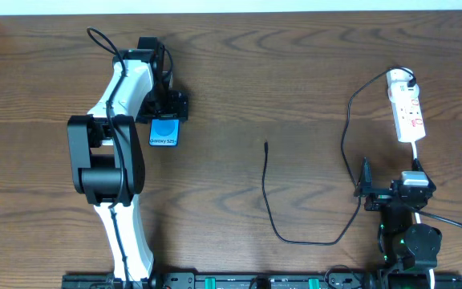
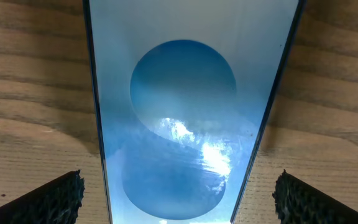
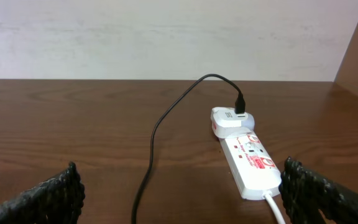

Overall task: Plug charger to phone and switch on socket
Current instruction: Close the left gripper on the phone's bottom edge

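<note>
Left gripper (image 2: 179, 186) hangs spread wide and empty astride the phone (image 1: 164, 132), whose long axis runs 12 to 6. The charger plug tip (image 1: 266, 147) lies at its 3 o'clock, between the 2 arms. Right gripper (image 3: 182, 180), also released, faces the socket (image 1: 406, 111) at 12.

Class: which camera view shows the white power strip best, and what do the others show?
Right wrist: the power strip lies close, its red switch marks and plugged-in charger clear. Overhead shows it small, far right. Left wrist misses it, showing the phone.
</note>
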`<state>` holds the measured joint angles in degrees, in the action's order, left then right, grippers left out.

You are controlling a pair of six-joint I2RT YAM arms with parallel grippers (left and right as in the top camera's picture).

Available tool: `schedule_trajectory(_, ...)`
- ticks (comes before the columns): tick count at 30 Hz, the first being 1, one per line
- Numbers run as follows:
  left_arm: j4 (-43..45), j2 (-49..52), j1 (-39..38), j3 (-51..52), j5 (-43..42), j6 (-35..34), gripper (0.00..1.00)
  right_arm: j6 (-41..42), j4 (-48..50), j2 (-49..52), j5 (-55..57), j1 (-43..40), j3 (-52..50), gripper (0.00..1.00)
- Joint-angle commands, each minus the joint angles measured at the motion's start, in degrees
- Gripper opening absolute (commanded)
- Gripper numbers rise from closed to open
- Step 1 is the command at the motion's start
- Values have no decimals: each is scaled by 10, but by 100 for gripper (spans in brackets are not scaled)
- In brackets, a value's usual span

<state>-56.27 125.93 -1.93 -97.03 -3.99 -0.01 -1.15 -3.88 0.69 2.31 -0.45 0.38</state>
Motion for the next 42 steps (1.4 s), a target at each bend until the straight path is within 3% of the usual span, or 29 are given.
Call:
schedule_trajectory(1, 3, 4, 2, 3, -1, -3, 98, -9, -2, -4, -1, 9, -1, 99)
schedule_trajectory(42, 78, 4, 1, 49, 0, 0, 98, -9, -2, -4, -1, 9, -1, 99)
